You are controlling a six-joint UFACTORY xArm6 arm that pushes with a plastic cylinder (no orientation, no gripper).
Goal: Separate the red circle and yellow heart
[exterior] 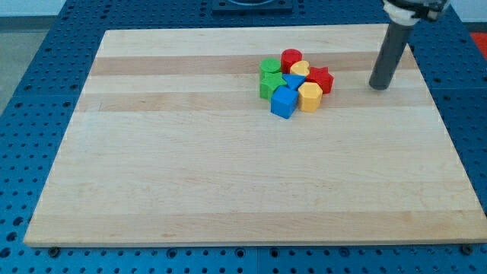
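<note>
The red circle (291, 58) sits at the top of a tight cluster of blocks on the wooden board (228, 175). The yellow heart (300, 70) lies right below it, touching it. My tip (379, 86) stands on the board to the view's right of the cluster, well apart from the blocks, about level with the red star (321, 79).
The cluster also holds two green blocks (270, 66) (269, 84), a blue block (293, 80), a blue cube (284, 102) and a yellow hexagon (309, 97), all packed together. A blue perforated table (46, 68) surrounds the board.
</note>
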